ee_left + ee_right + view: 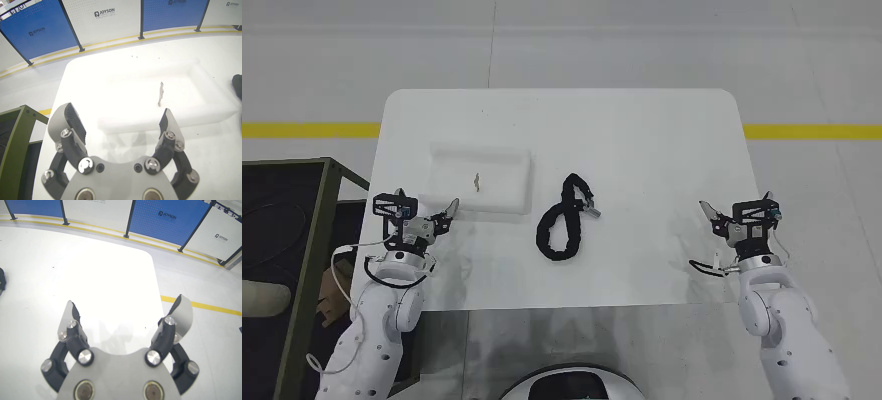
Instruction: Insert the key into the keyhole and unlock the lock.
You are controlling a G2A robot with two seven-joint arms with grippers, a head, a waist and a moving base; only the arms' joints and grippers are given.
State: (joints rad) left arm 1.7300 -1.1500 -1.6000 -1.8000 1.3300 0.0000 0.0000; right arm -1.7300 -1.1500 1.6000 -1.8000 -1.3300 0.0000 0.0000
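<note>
Top view: left tool point(420, 206) and right tool point(735, 208) spread wide, neither touching key point(477, 181).

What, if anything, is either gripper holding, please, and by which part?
Nothing. The left gripper and the right gripper are both open and empty; the small silver metal key stands untouched in the white foam tray.

Bright, probably overhead light; table point(662, 140) glares white; faint shadows.
</note>
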